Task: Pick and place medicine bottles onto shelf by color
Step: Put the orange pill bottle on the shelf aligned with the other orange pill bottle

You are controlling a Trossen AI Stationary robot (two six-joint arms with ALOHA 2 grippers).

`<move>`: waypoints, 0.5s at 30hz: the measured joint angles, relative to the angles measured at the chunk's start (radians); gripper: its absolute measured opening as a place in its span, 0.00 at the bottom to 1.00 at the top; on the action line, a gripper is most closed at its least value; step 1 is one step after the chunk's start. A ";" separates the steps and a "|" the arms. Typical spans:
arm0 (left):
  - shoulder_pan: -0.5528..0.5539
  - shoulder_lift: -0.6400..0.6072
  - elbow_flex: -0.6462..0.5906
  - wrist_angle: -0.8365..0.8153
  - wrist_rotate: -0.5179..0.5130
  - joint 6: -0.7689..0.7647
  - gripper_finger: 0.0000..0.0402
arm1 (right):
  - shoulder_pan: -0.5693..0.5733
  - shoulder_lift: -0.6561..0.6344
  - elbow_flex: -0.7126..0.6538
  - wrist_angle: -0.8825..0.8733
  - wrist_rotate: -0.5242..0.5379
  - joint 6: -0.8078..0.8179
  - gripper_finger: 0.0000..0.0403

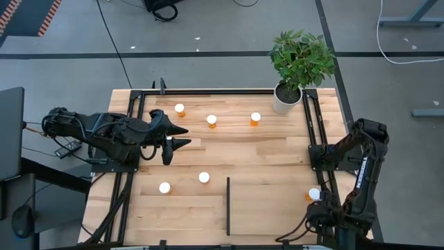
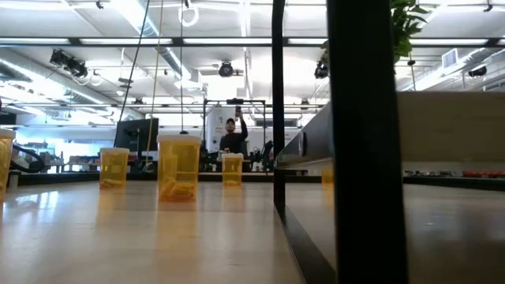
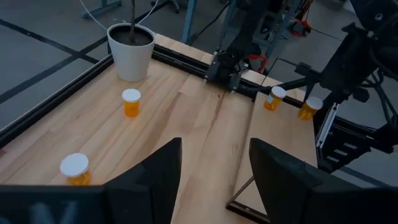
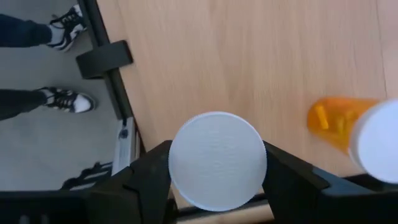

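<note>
My right gripper (image 4: 217,171) is over the table's near right corner, shut on a medicine bottle with a round white cap (image 4: 217,160). In the left wrist view this bottle (image 3: 309,107) shows an orange body. A second orange bottle (image 4: 345,121) (image 1: 313,195) stands close beside it, on the shelf (image 1: 267,208), the light-wood panel right of the thin black strip (image 1: 228,205). My left gripper (image 3: 214,180) hangs open above the table's left half (image 1: 177,137), with nothing between its fingers. Loose white-capped bottles stand on their bases at the far side (image 1: 180,109) (image 1: 211,121) (image 1: 255,119) and nearer (image 1: 164,187) (image 1: 204,178). My right gripper pinches the bottle at the rim of its white cap (image 4: 177,168), one finger on each side. The fingers come from above and point down. The bottle stands upright below them. Whether its base rests on the wood, I cannot tell.
A white pot with a green plant (image 1: 286,97) stands at the far right corner. Black rails (image 1: 316,132) frame the tabletop. A person's shoes (image 4: 71,25) show on the floor just past the table's edge by my right gripper. Bare wood lies at mid-table (image 1: 257,156).
</note>
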 joint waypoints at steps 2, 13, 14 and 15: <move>0.000 0.000 0.000 0.000 0.000 -0.004 0.49 | 0.007 0.015 0.000 0.000 0.015 0.003 0.57; 0.000 0.000 0.000 0.000 0.000 -0.031 0.48 | 0.038 0.072 0.000 0.005 0.026 0.046 0.57; 0.000 0.000 0.000 0.000 0.000 -0.031 0.48 | 0.040 0.072 0.000 0.005 0.027 0.047 0.57; 0.000 0.000 0.000 0.000 0.000 -0.030 0.47 | 0.043 0.072 -0.001 0.005 0.030 0.047 0.57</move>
